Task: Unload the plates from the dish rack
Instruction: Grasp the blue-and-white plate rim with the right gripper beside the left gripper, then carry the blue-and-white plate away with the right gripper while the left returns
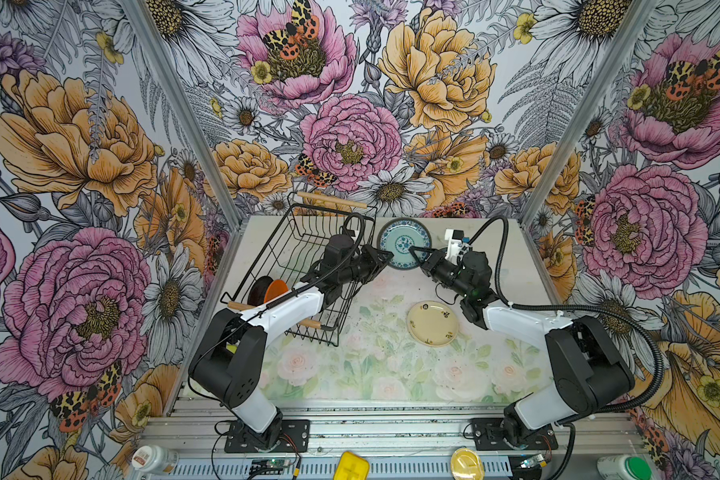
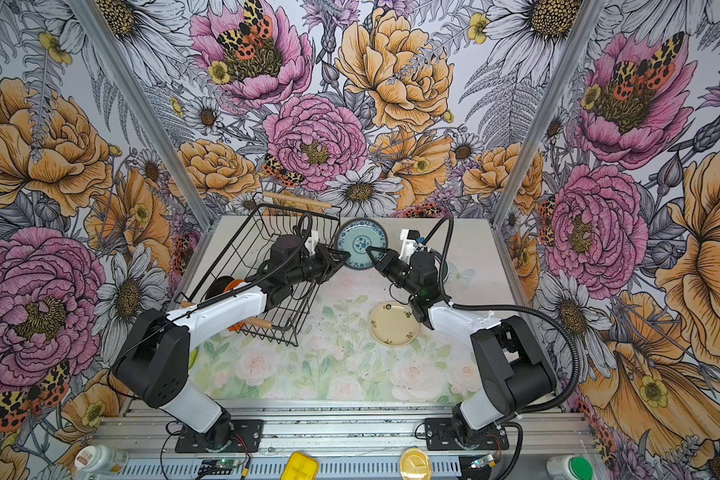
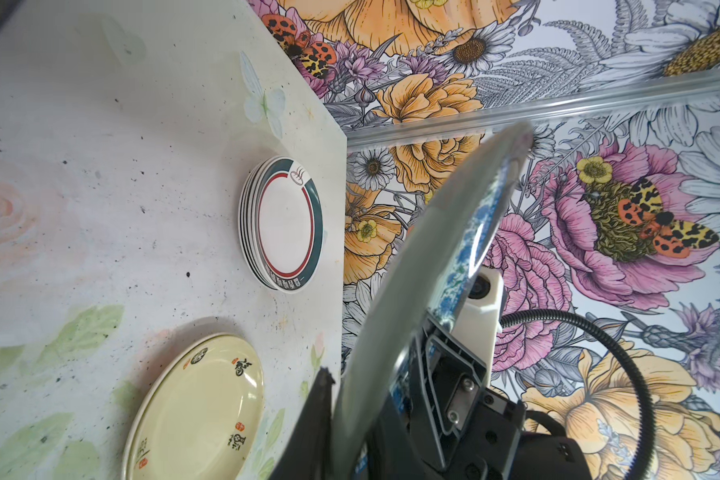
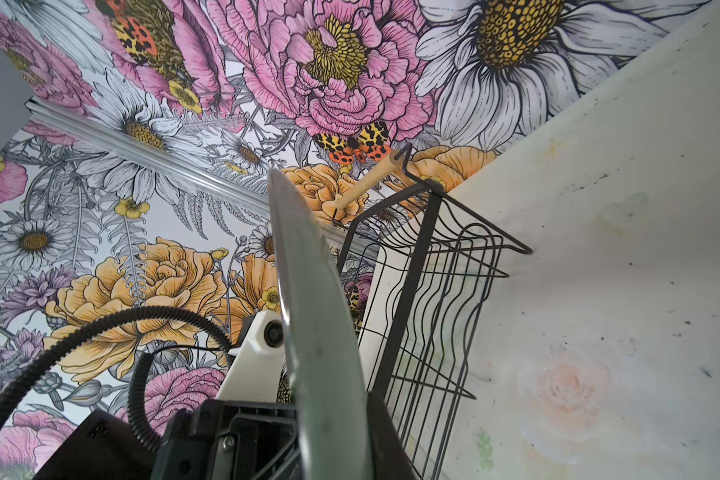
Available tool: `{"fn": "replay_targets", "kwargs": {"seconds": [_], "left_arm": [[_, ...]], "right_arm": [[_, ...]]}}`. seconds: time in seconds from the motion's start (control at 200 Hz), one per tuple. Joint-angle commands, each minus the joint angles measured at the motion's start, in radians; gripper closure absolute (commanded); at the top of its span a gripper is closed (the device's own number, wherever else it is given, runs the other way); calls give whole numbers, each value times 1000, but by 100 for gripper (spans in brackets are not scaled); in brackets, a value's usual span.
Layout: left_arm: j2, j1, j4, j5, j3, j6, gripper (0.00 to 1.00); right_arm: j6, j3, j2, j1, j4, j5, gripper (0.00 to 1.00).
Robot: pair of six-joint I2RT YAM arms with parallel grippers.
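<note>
just right of the dish rack (image 1: 262, 249), the right gripper (image 1: 411, 249) is clamped on the rim of a blue patterned plate (image 1: 404, 240). the left gripper (image 1: 390, 256) straddles the opposite rim; we cannot tell whether it pinches. between them, the tilted plate faces the top camera.

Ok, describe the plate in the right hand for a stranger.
Find the black wire dish rack at the back left. Just right of it, the right hand holds up one plate. It is teal with a blue patterned rim, unlike the cream plate lying flat nearer the front.
</note>
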Motion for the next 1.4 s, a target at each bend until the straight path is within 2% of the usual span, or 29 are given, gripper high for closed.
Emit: {"fn": "replay_targets", "kwargs": {"seconds": [0.0,0.05,0.225,0.36,0.42,0.455,0.58,0.771,0.906,0.981,1.071,1.146,1.226,1.256,1.391], "left_arm": [[0,-1,13,42,43,-4,59],[-3,-2,-23,57,66,23,52],[-65,-5,-194,18,105,130,41],[-136,4,-396,-42,133,266,34],[-173,14,-507,-85,149,339,17],[-197,25,-568,-109,153,376,2],[-287,95,-707,-169,119,455,1],[-404,250,-864,-222,66,547,1],[-443,317,-978,-338,82,623,1],[-452,339,-1031,-440,91,635,1],[-469,361,-1044,-541,77,648,1],[-475,371,-1048,-578,68,672,1],[-477,378,-1051,-593,60,694,1],[-477,378,-1051,-633,56,700,1],[-463,379,-1061,-655,55,739,1]], "right_arm": [[-55,18,-13,9,50,-30,96],[-72,23,-16,7,35,-33,97],[-202,88,-52,-41,-93,-74,100],[-431,222,-104,-89,-306,-144,100],[-553,295,-128,-102,-434,-143,100],[-624,335,-141,-113,-502,-142,100],[-795,427,-190,-144,-685,-87,100],[-977,434,-323,-153,-846,131,100],[-1019,328,-472,-154,-857,339,100],[-1019,253,-567,-153,-859,440,100],[-991,170,-666,-153,-865,532,100],[-954,115,-732,-153,-890,609,100],[-915,75,-774,-154,-934,660,100],[-899,64,-786,-154,-954,669,100],[-794,21,-789,-154,-1041,668,100]]}}
